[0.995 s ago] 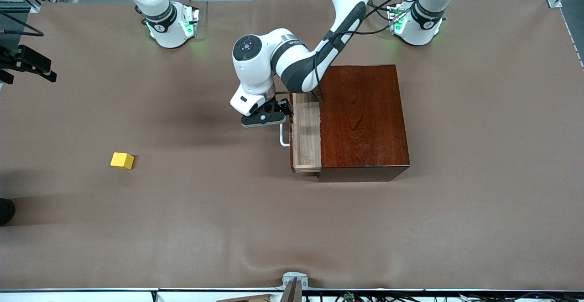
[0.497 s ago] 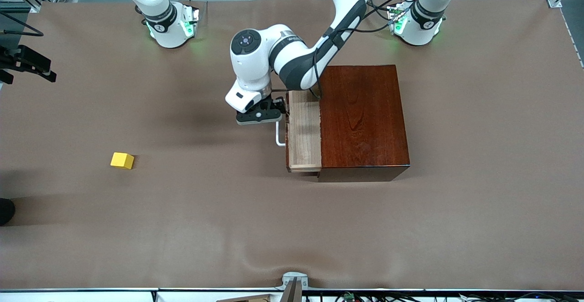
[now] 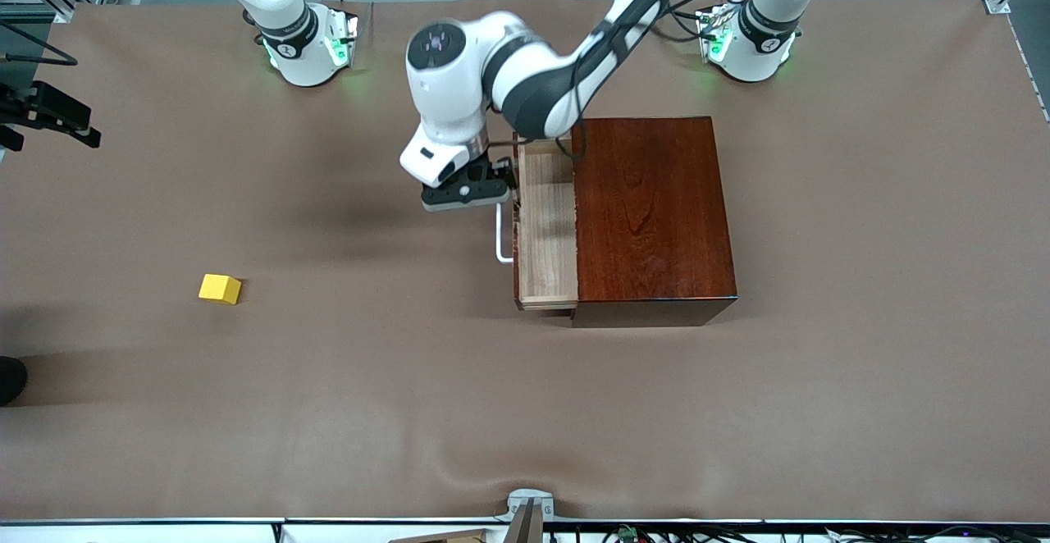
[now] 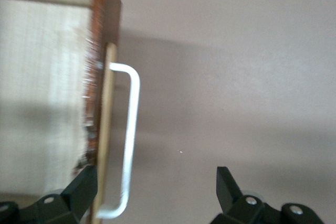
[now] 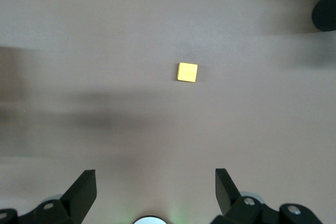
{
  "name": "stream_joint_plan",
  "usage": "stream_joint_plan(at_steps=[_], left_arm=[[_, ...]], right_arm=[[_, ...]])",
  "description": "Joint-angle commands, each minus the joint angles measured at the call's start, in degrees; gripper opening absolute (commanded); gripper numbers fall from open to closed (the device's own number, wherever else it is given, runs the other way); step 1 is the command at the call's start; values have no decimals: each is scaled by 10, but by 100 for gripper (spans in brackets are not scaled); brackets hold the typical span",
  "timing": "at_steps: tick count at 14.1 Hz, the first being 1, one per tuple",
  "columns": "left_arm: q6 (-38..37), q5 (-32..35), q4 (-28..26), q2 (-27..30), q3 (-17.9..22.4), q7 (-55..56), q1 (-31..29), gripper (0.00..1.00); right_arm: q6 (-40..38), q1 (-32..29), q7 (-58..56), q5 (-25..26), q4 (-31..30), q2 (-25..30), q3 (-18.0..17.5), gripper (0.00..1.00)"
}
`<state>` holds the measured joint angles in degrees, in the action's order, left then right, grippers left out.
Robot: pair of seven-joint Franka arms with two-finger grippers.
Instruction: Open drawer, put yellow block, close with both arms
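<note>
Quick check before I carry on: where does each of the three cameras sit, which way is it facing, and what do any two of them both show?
Front view: high across the table, facing both bases; shows both arms, the drawer and the yellow block.
Left wrist view: on the left arm, looking down on the handle between the open left gripper.
Right wrist view: high on the right arm, looking down past the open right gripper at the yellow block.
Shared: front and left wrist show the handle; front and right wrist, the block.

I see the glossy mahogany-coloured wooden box (image 3: 652,219) on the brown tabletop (image 3: 410,403) toward the left arm's end. Its shallow pale-wood drawer (image 3: 545,227) sticks out toward the right arm's end, white U-shaped bar handle (image 3: 500,235) outermost. The small bright yellow cube (image 3: 220,289) lies well apart, toward the right arm's end.
</note>
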<state>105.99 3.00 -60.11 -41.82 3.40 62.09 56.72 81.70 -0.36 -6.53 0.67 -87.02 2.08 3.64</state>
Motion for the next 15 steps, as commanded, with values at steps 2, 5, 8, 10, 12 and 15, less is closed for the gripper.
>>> stream_joint_plan(at_steps=[2,5,8,10,12,15], left_arm=[[-133,4,-31,131,5,-7,-41,100],[-197,15,-37,185,4,-45,-98,100],[-227,18,-55,233,4,-114,-164,100],[-230,18,-85,270,3,-166,-208,100],[-232,17,-104,301,3,-226,-252,100],[-242,18,-136,338,2,-315,-317,100]], right_arm=[[-1,-4,-3,3,-3,2,-1,100],[0,-5,-4,7,3,-12,0,100],[5,-11,-2,12,2,-15,0,100],[6,-17,-3,10,3,-27,0,100],[7,-20,-3,12,3,-46,0,100],[28,-28,-5,13,6,-65,0,100]])
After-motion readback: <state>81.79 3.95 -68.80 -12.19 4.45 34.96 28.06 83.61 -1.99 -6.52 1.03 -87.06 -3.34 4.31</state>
